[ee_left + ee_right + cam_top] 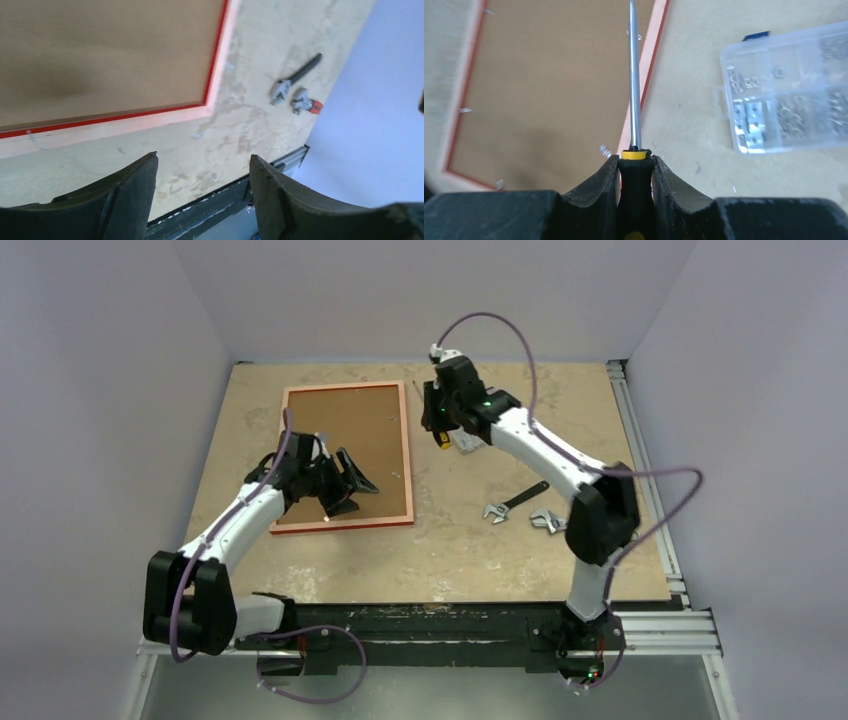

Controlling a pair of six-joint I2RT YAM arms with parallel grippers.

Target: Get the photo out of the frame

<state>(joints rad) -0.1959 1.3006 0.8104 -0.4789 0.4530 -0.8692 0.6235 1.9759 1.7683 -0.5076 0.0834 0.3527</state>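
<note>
Brown back of photo (350, 430) faces up in frame (408, 455), tabs (466, 110) reachable. Your R fingers (599, 185) clamp screwdriver (635, 100), prob. for prying; L fingers (135, 185) open, empty.

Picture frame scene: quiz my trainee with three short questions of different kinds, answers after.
1. True or false: the frame lies back side up on the table.
2. What tool does the right gripper hold?
3. The left gripper is: A) open, holding nothing; B) shut on the frame; C) shut, empty.
Key: 1 true; 2 the screwdriver; 3 A.
</note>
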